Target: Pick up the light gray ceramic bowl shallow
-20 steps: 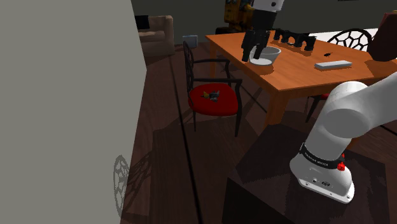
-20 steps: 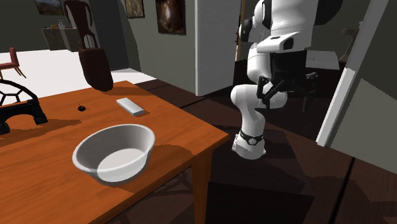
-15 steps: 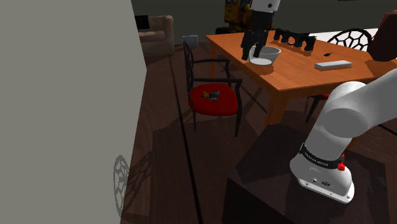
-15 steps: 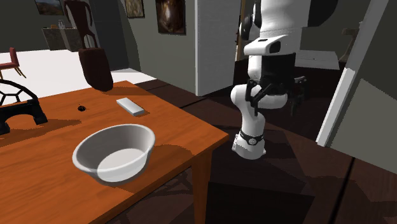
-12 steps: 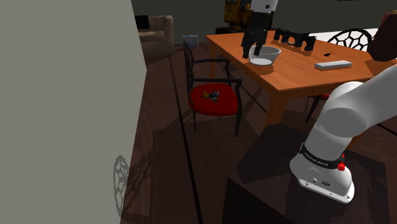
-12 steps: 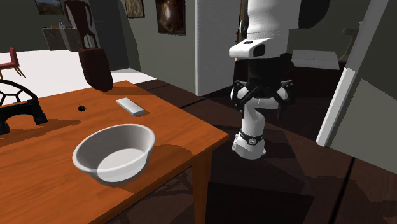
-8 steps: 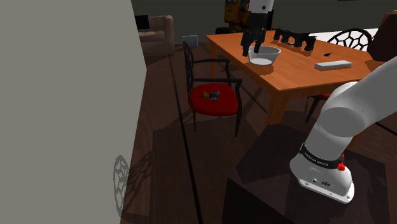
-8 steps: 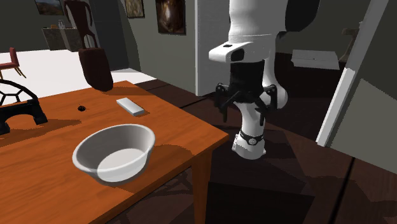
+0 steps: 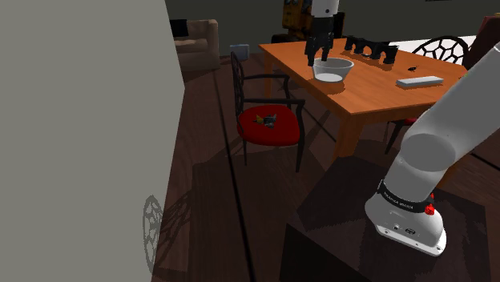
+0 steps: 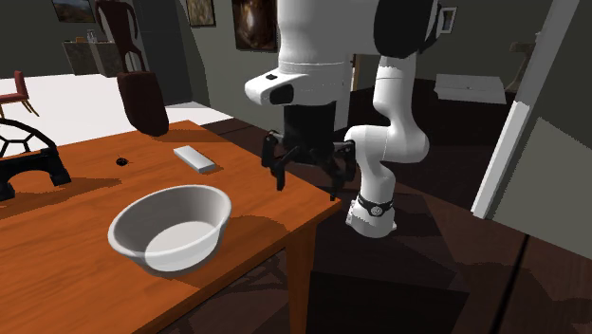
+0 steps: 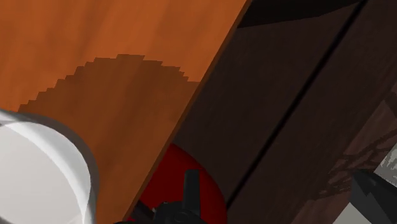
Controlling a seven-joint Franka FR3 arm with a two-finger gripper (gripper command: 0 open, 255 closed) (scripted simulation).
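The shallow light grey bowl sits lower left in the second exterior view, on the orange worktop. Expect it to be rigid, smooth and breakable, so pinch the rim wall. Beyond, at frame centre, my jaws are spread wide and empty.

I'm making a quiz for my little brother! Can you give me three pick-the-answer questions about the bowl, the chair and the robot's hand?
1. Where is the bowl?
A on the table
B on the floor
C up in the jaws

2. What colour is the chair seat?
A blue
B red
C green

3. What is the gripper doing?
A squeezing the bowl
B hovering beside the bowl, jaws apart
C lying flat on the table

Answers:
1 A, the bowl sits on the table near its edge.
2 B, the chair seat is plainly red.
3 B, the jaws hang open above the table's edge and touch nothing.
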